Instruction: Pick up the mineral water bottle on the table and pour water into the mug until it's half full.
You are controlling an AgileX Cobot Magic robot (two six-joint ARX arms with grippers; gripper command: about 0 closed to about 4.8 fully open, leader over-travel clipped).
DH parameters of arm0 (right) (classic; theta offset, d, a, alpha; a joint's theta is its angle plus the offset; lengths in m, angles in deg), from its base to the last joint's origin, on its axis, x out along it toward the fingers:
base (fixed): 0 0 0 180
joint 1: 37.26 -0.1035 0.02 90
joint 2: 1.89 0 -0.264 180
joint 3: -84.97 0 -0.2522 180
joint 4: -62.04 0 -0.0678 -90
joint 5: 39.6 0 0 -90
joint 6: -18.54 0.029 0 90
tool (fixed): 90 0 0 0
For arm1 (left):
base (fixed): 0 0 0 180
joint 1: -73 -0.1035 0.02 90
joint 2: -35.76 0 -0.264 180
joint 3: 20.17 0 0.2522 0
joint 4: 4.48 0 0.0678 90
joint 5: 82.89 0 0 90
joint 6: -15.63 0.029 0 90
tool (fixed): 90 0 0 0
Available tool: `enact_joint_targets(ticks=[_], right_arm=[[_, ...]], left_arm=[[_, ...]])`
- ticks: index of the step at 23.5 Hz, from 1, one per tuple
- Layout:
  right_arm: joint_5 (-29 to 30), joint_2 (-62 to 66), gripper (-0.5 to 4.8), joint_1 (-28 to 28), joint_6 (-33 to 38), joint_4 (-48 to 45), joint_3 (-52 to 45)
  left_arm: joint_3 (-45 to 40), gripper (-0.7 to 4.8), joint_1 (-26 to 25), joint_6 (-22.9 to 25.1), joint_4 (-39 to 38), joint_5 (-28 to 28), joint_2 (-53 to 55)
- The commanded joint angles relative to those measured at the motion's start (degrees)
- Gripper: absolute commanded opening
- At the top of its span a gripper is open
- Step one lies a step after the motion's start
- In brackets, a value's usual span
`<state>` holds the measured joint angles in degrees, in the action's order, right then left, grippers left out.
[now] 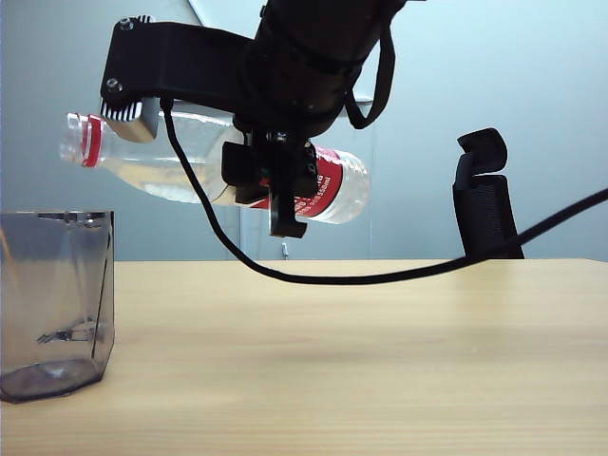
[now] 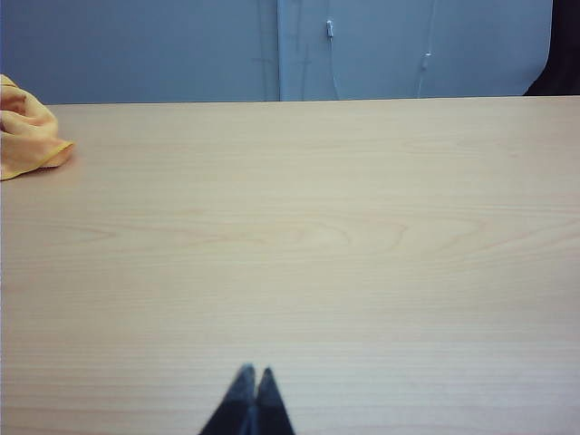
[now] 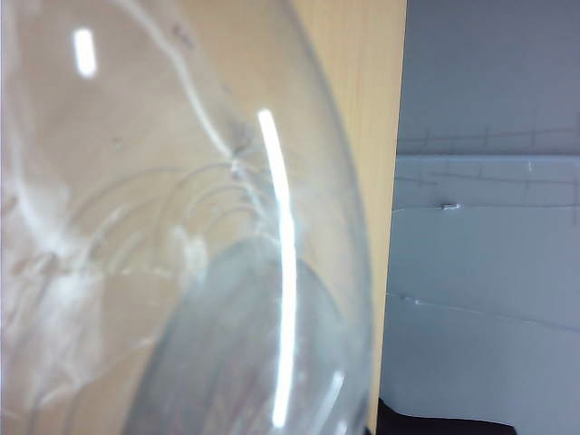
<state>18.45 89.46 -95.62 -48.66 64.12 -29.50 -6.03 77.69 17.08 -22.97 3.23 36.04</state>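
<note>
Exterior view: my right gripper (image 1: 285, 185) clamps the mineral water bottle (image 1: 214, 166) at its label, tipped level above the desk's left edge, near the mug (image 1: 57, 304). Thin plastic, half-full, may slosh and slip. Left gripper (image 2: 249, 403) rests pinched closed, empty.

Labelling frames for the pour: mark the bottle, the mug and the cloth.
bottle (image 1: 185, 161), exterior view, clear body left of the gripper.
mug (image 1: 57, 294), exterior view, front wall.
cloth (image 2: 27, 136), left wrist view, middle of the orange folds.
</note>
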Motion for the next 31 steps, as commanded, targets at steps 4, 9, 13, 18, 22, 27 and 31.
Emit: enact_joint_targets(ticks=[4,9,13,18,22,27,31], right_arm=[[-1.66,-0.66,1.66,-0.13,-4.37,-3.63,0.72],[-1.88,-0.66,1.66,-0.13,-8.28,-3.63,0.72],[-2.08,-0.66,1.66,-0.13,-8.28,-3.78,0.72],[-2.49,-0.66,1.66,-0.13,-8.28,-3.78,0.72],[-2.49,-0.66,1.66,-0.11,-8.28,-3.76,0.72],[-2.49,-0.66,1.66,-0.11,-8.28,-3.76,0.72],[-2.49,-0.66,1.66,-0.09,-8.28,-3.76,0.72]], left_arm=[[0.13,-0.02,-0.09,-0.17,0.52,0.09,0.07],[0.13,-0.02,-0.09,-0.17,0.52,0.09,0.07],[0.13,-0.02,-0.09,-0.2,0.52,0.09,0.07],[0.13,-0.02,-0.09,-0.2,0.52,0.09,0.07],[0.13,-0.02,-0.09,-0.2,0.52,0.07,0.07],[0.13,-0.02,-0.09,-0.2,0.52,0.07,0.07],[0.13,-0.02,-0.09,-0.2,0.52,0.07,0.07]])
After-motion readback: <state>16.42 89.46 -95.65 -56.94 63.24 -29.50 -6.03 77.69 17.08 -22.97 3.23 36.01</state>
